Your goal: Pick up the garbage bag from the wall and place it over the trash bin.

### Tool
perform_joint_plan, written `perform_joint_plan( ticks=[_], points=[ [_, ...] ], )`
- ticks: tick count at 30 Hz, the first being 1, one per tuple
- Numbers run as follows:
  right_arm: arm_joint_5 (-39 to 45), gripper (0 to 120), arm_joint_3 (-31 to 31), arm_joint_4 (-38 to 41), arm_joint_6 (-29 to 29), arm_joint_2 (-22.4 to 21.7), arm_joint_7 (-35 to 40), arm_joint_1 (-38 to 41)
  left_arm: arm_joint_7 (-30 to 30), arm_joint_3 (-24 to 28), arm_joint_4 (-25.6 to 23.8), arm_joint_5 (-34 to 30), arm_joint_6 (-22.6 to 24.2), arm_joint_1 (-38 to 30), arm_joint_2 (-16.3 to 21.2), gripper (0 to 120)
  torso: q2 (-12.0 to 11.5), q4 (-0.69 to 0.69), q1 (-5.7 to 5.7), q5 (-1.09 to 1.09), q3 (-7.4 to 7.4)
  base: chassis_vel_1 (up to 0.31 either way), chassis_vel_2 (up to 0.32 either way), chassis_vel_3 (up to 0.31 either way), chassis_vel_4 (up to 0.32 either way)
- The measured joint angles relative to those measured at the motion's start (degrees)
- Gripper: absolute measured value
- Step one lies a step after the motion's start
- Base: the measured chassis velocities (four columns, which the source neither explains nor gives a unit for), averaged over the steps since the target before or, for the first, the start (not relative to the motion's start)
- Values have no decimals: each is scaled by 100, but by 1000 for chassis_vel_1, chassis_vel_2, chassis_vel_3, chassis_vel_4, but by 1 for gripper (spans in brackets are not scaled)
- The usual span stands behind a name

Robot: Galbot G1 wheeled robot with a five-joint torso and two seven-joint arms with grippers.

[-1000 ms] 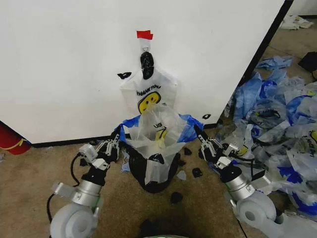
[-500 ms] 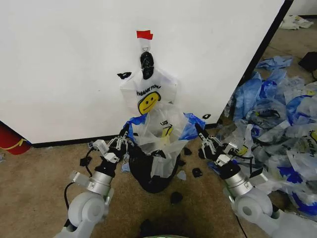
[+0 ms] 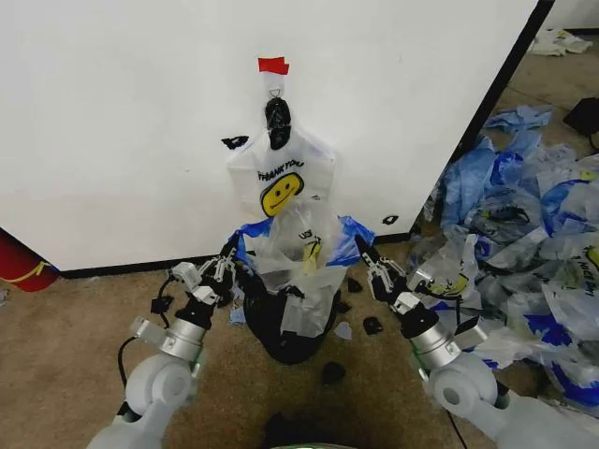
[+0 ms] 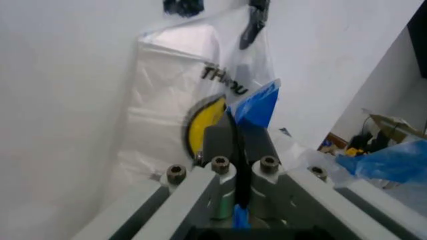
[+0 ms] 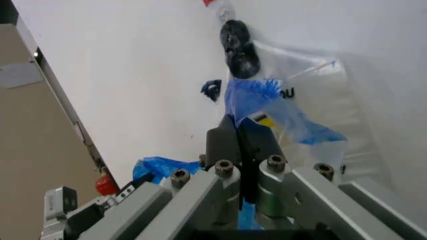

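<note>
- The garbage bag is draped over the trash bin, its whitish plastic bunched up above the rim and a flap hanging down the bin's front.
- Its blue patches spread to either side at the top, one by each claw.
- The left claw is at the bag's left blue edge, beside the bin's rim; in the left wrist view its fingers are pressed together on a strip of blue plastic.
- The right claw is at the bag's right blue edge; in the right wrist view its fingers are likewise pinched together on blue plastic.
- The bin stands on brown carpet, close in front of the wall.
- Small black scraps lie on the carpet to the right of the bin and in front of it.
- On the wall, above and behind the bin, the bunch of smiley bags hangs by its black knot from a metal hook, just below a piece of red tape.
- To the right, beyond the wall's dark edge, a heap of blue and clear plastic bags covers the floor.
- A red object sits at the wall's base at far left.
</note>
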Motion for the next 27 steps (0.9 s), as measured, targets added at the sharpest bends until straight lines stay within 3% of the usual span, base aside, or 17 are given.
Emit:
perform_joint_plan(
  ticks=[10,27],
  points=[
    [-172,0,-402,-181,20,143,55,282,97,-126,139,-4,-119,38,65,0,0,0,0,0,0,0,0,0,0],
    [-279,0,-439,-710,223,210,-232,169,326,116,598,209,-371,76,-248,0,0,0,0,1,0,0,0,0,0]
  ],
)
